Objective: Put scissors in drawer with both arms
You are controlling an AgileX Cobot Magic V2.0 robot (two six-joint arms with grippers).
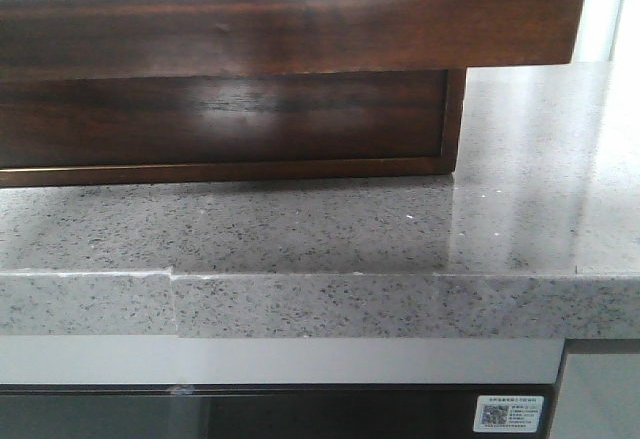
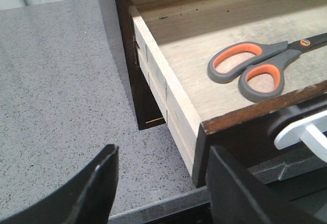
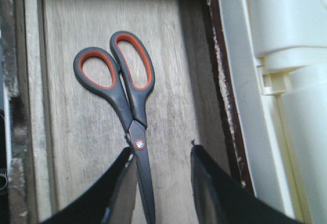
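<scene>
Black fingers of the right hand (image 3: 161, 183) stand parted above the drawer floor, holding nothing; the scissors' blade runs down between them, closer to one finger, and whether it touches that finger I cannot tell. Closed, the scissors (image 3: 125, 99) lie flat on the pale, scuffed wood inside the drawer (image 3: 173, 55), with dark grey handles lined in orange and a small round pivot screw. From that pivot the handle loops point toward 11 o'clock in the right wrist view.

Seen from the left wrist, the left hand (image 2: 161, 188) is spread wide and empty, hovering over the speckled grey table (image 2: 56, 91) just outside the drawer's pulled-out corner. One finger sits close to the dark brown front edge. The drawer's side is pale wood, its front glossy dark brown.

In the front view the drawer front overhangs the table at 12 o'clock, its cutout showing white.
</scene>
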